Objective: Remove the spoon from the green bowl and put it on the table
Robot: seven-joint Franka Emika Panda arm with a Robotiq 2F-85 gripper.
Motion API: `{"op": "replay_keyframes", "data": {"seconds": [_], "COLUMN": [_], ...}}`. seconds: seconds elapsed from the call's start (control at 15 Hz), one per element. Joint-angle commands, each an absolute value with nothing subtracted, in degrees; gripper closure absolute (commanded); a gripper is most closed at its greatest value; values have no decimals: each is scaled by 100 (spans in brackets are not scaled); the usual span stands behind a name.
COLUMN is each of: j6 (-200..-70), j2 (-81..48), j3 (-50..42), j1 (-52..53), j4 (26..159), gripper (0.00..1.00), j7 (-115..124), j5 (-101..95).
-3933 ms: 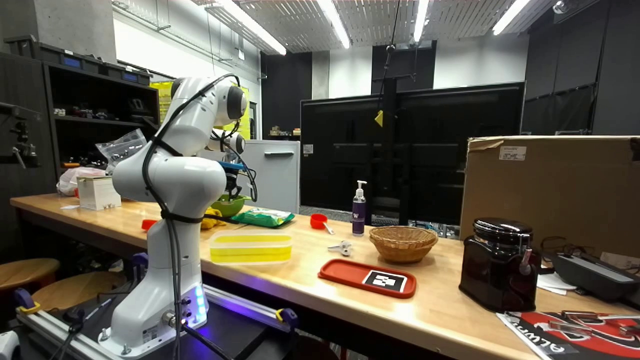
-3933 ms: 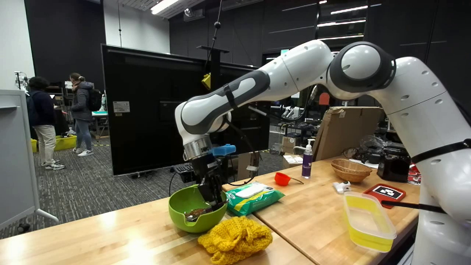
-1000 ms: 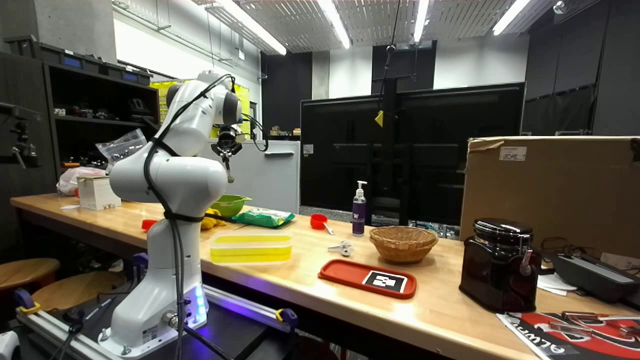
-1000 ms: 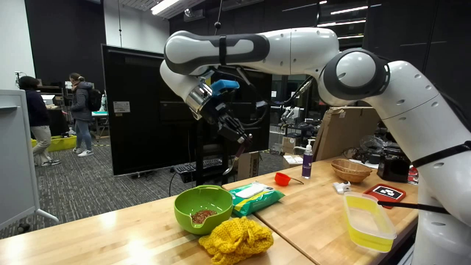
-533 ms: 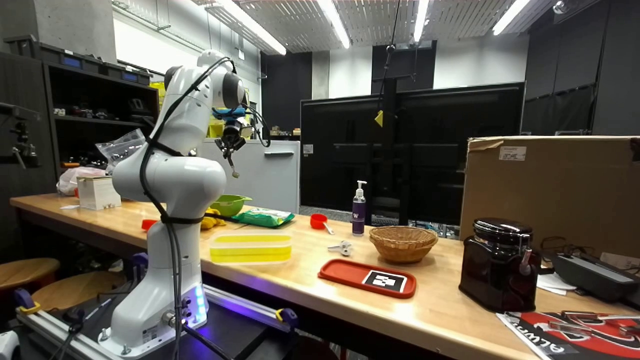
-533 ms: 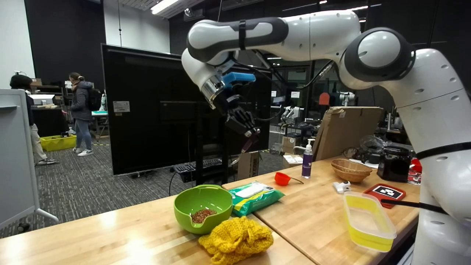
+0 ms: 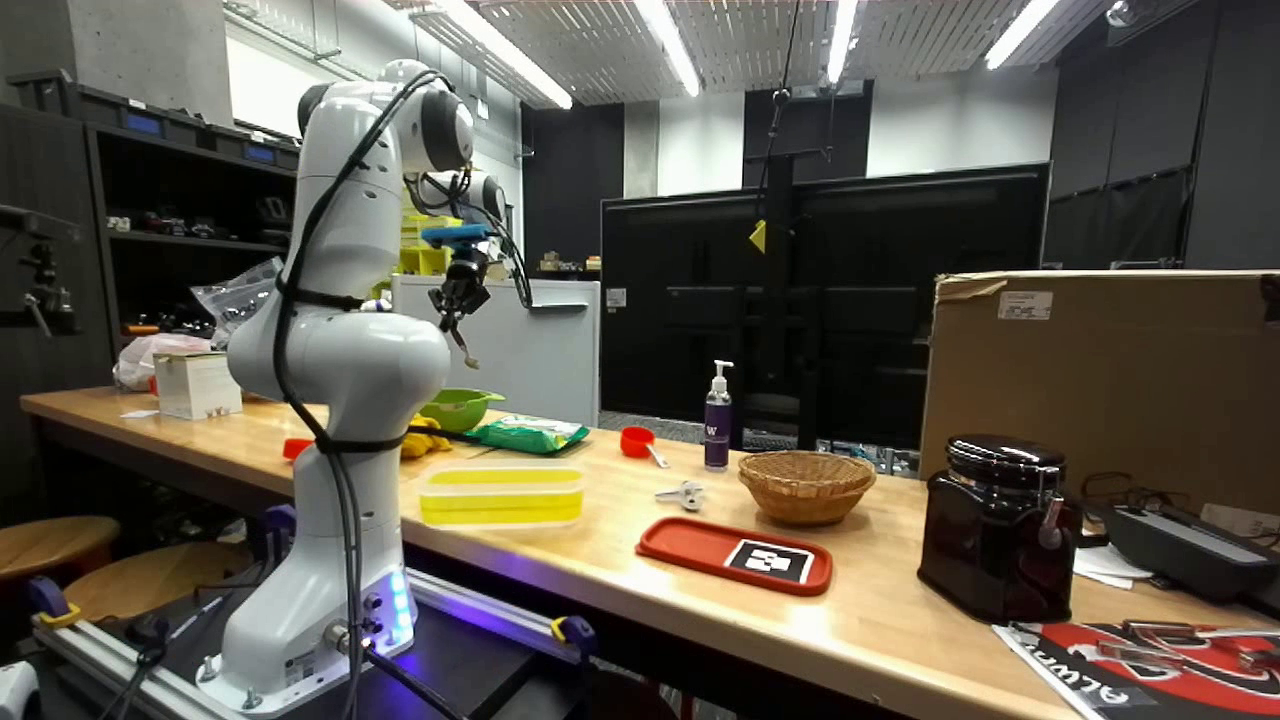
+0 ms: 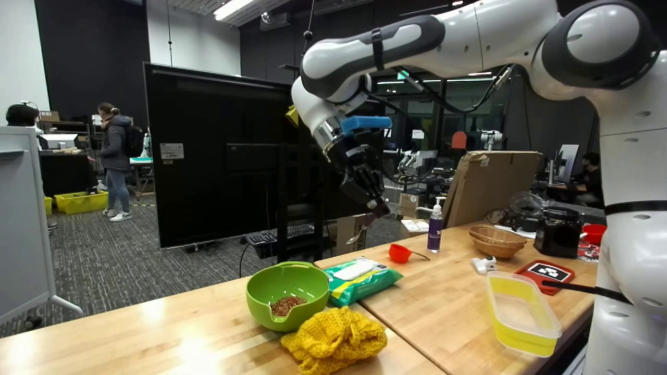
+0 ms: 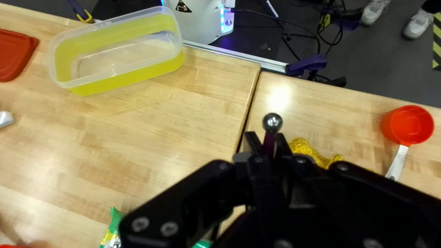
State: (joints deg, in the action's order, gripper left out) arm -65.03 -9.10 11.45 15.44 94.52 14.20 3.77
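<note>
- The gripper (image 9: 268,143), in the air higher than the green bowl (image 8: 264,308), pinches a spoon (image 8: 369,220) by its dark purple handle; in the wrist view the handle's round metal knob sticks out between the fingertips.
- The spoon hangs tilted, its metal end lowest, apart from the green bowl and above the level of its rim.
- The green bowl stands upright on the table (image 8: 437,307), with small reddish-brown bits (image 8: 287,306) at the bottom.
- Just beside the green bowl lies a yellow knitted cloth (image 8: 336,341); whether they touch is hard to tell.
- Also just beside the green bowl is a soft green packet (image 8: 362,281).
- Farther from the green bowl than the packet, a red measuring cup (image 8: 399,253); farther again, a pump bottle (image 8: 434,232).
- Well apart from the green bowl: a woven basket (image 7: 810,500), a yellow-banded container (image 8: 531,345), a flat red tray (image 7: 690,550), a dark jar (image 7: 998,560).
</note>
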Motion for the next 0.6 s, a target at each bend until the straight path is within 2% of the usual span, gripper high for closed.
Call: {"op": "replay_keyframes", "data": {"seconds": [0.0, 0.53], "j6": [-7285, -8720], "j2": [22, 1273], "j3": [1072, 1033], "j1": [1371, 1106], "j4": [10867, 13310], "gripper": [98, 98], "j7": [1512, 1323], "j5": [764, 1339]}}
